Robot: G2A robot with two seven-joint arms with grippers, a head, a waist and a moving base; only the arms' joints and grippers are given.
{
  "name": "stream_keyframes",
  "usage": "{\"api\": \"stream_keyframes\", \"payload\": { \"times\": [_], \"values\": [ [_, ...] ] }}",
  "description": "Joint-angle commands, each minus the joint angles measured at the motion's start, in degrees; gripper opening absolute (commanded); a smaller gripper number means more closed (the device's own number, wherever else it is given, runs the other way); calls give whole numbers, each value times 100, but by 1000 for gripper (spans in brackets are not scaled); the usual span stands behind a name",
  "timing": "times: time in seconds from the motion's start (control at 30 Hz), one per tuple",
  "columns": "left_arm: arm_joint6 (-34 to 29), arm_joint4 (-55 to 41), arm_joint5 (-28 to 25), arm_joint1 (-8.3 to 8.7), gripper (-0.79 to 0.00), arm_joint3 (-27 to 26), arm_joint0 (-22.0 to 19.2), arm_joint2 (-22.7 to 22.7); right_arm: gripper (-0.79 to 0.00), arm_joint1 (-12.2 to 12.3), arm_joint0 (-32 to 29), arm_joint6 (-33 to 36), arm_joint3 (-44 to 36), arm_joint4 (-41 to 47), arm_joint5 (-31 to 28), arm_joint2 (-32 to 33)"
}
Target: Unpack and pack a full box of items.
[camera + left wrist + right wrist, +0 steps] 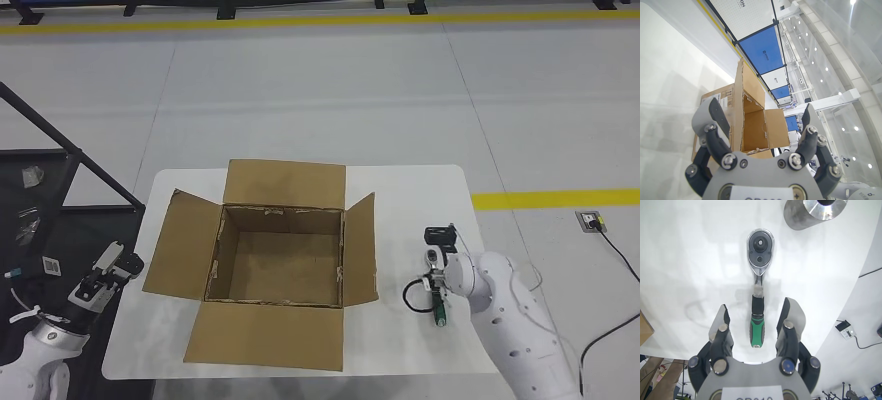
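An open cardboard box (pixel 285 185) stands in the middle of the white table (pixel 410 190), its four flaps folded outward and its inside bare. A ratchet wrench (pixel 760 256) with a green and black handle lies flat on the table to the right of the box (pixel 438 314). My right gripper (pixel 755 306) hovers open just over it, one finger on each side of the handle, not touching it (pixel 436 288). My left gripper (pixel 761 105) is open and holds nothing. It sits off the table's left edge (pixel 118 263), facing the box (pixel 753 121).
A metal cylinder (pixel 811 213) stands on the table just beyond the wrench's head. A black cable loop (pixel 412 297) hangs from my right gripper. A black rack (pixel 40 200) stands left of the table.
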Motion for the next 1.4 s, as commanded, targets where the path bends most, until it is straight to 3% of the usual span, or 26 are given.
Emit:
{"api": "stream_keyframes", "payload": {
  "times": [0.0, 0.87, 0.97, 1.1, 1.23, 1.37],
  "values": [
    [0, 0, 0, 0, 0, 0, 0, 0, -379, -10, 54, 6, 50, 3, 20, -17],
    [0, 0, 0, 0, 0, 0, 0, 0, -514, -145, 524, -323, 1144, 456, -174, -170],
    [0, 0, 0, 0, 0, 0, 0, 0, -573, -152, 557, -323, 1222, 434, -152, -185],
    [0, 0, 0, 0, 0, 0, 0, 0, -785, -156, 586, -350, 1293, 435, -147, -178],
    [0, 0, 0, 0, 0, 0, 0, 0, -785, -136, 548, -478, 1151, 422, -132, -89],
    [0, 0, 0, 0, 0, 0, 0, 0, -785, -56, 267, -671, 267, 326, -81, 191]
  ]
}}
